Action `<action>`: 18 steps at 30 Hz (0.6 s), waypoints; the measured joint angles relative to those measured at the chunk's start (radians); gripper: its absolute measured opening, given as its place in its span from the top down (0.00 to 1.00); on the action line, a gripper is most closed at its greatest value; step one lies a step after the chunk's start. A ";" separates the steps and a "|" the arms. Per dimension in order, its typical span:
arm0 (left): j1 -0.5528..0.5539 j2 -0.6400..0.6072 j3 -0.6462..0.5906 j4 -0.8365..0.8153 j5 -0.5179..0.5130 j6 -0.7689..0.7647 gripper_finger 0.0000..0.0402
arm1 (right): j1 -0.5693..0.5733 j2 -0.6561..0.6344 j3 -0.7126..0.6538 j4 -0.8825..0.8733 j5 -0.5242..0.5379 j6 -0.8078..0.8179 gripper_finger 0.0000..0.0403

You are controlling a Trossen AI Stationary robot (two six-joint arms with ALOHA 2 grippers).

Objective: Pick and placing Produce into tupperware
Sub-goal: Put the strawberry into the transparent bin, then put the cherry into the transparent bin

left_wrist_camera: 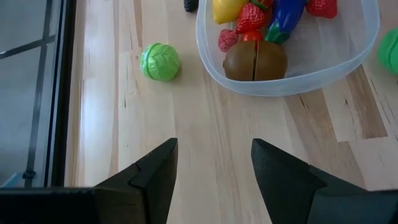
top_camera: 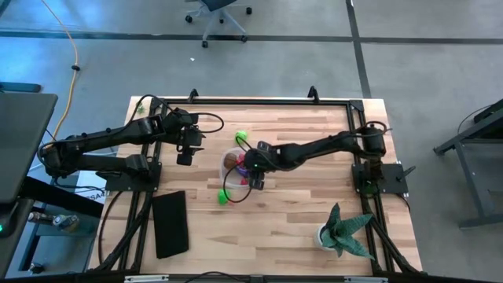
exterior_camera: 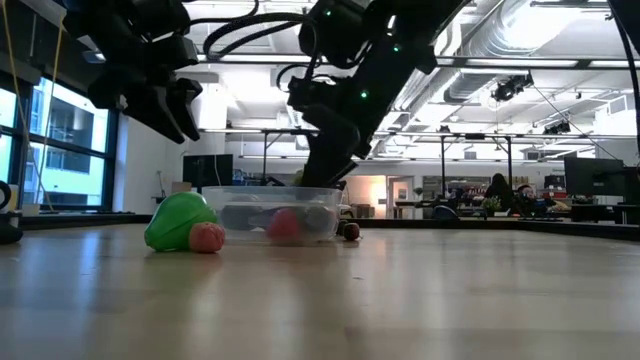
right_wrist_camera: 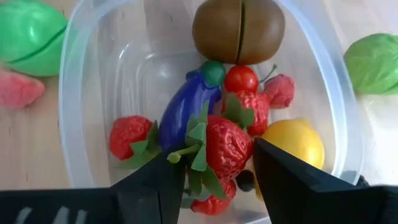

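1. Right wrist view showed the tupperware (right_wrist_camera: 81, 81) under the right gripper (right_wrist_camera: 214, 168), fingers parted around a strawberry (right_wrist_camera: 227, 146), whether gripped unclear.
2. Kiwi (right_wrist_camera: 238, 28), eggplant (right_wrist_camera: 186, 112) and lemon (right_wrist_camera: 292, 143) lay inside.
3. Beyond the left gripper (left_wrist_camera: 214, 168)'s spread, empty fingers, a green cabbage (left_wrist_camera: 160, 61) remained outside.

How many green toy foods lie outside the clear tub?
2: a green ball beside the tub, a larger green piece opposite, by a pink piece. More may be hidden.

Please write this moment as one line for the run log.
right gripper: over tupperware, strawberry between open fingers | left gripper: open, empty, beside tub | outside: green cabbage
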 joint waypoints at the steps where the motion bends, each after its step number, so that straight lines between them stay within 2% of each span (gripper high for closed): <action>1: 0.000 0.000 0.000 0.000 0.000 0.000 0.52 | 0.000 0.000 -0.003 0.002 0.000 0.000 0.59; 11: 0.000 0.000 0.000 0.000 0.000 0.000 0.52 | 0.000 0.000 -0.008 -0.011 0.015 -0.007 0.42; 18: 0.000 0.000 0.000 0.000 0.000 0.000 0.52 | 0.000 -0.013 -0.008 -0.011 0.034 -0.015 0.40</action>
